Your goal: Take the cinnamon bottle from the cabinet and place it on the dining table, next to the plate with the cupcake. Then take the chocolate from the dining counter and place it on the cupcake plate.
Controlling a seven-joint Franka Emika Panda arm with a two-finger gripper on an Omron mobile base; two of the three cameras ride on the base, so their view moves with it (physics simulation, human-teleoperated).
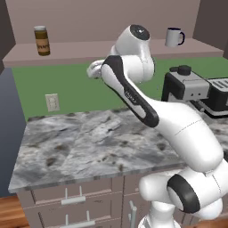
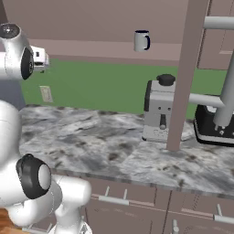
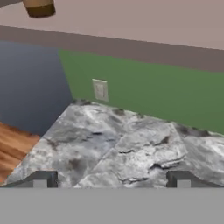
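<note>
The end effector, fingers spread wide and holding nothing, is hanging over the marble counter below the cabinet, whose left end is carrying the bottle, so the reach step is calling for rising leftward.

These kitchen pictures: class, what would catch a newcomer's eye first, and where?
The white robot arm rising over the marble worktop. Then the cinnamon bottle at the left end of the cabinet shelf, with a white mug towards its right, above a grey coffee machine.
</note>
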